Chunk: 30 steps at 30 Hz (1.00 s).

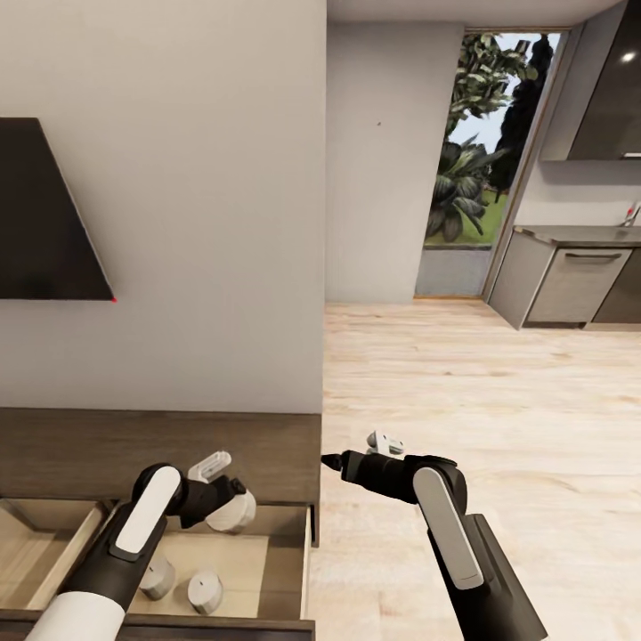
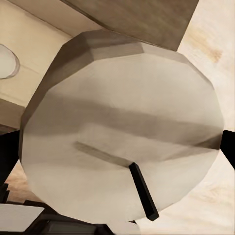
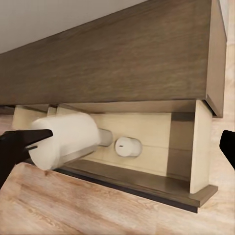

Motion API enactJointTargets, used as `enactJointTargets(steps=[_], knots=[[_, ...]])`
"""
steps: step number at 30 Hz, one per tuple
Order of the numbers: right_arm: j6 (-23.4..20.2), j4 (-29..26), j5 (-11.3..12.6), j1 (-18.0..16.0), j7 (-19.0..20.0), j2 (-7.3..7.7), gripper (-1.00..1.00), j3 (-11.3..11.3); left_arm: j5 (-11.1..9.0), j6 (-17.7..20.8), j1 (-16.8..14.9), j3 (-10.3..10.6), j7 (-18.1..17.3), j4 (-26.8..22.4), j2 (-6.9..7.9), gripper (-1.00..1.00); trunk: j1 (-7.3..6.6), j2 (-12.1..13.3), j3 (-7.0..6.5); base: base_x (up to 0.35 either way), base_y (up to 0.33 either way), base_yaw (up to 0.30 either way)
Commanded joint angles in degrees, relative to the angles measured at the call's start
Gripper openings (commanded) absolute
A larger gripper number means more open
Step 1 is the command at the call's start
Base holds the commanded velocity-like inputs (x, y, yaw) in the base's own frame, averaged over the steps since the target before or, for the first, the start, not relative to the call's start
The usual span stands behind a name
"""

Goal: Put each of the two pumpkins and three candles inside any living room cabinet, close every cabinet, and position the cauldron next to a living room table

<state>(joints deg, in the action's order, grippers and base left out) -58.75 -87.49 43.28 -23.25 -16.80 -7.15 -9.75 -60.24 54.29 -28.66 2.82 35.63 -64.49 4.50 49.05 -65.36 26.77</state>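
Note:
The long dark-brown cabinet [image 1: 160, 450] stands against the wall with both drawers pulled out. My left gripper [image 1: 223, 500] is shut on a white candle [image 1: 239, 516] [image 2: 122, 132] [image 3: 63, 139], held just above the right drawer [image 1: 283, 570]. Two more white candles [image 1: 158, 579] [image 1: 206, 592] lie on that drawer's pale floor, both of them [image 3: 128, 146] also seen from the right wrist. My right gripper [image 1: 331, 461] [image 3: 132, 144] hovers by the cabinet's right end, open wide and empty, pointing at the drawer.
A dark TV [image 1: 44, 214] hangs on the wall above the cabinet. Light wood floor [image 1: 481, 401] stretches to the right toward grey kitchen units [image 1: 570, 285] and a tall window [image 1: 485, 160]. The left drawer [image 1: 44, 534] is partly hidden by my left arm.

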Motion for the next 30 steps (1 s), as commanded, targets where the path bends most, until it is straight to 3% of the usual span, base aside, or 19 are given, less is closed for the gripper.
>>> enactJointTargets(steps=[1,12,23,30], knots=[[-0.1,-0.1,0.7,0.0,-0.6,0.13,1.0,0.0,-0.6,-0.3,0.0,0.2,0.6,0.3,0.0,-1.0,0.0,0.0,0.06,-0.062,0.0,0.0],[-0.1,0.0,1.1,0.0,-0.6,0.38,1.0,0.0,-0.8,-1.5,-0.1,0.3,0.6,3.9,-0.1,-1.0,0.0,0.0,0.06,-0.08,-0.011,0.0],[-0.1,0.0,1.2,0.0,-0.6,0.38,1.0,0.0,-0.4,-1.6,-0.1,0.3,0.6,3.9,-0.35,-1.0,0.0,0.0,0.06,-0.02,-0.014,0.0],[-0.1,0.0,1.1,0.0,-0.6,0.38,1.0,0.0,-0.2,-3.8,-0.1,0.6,0.6,4.1,-0.49,-1.0,1.54,-2.9,1.32,0.0,0.0,0.0]])
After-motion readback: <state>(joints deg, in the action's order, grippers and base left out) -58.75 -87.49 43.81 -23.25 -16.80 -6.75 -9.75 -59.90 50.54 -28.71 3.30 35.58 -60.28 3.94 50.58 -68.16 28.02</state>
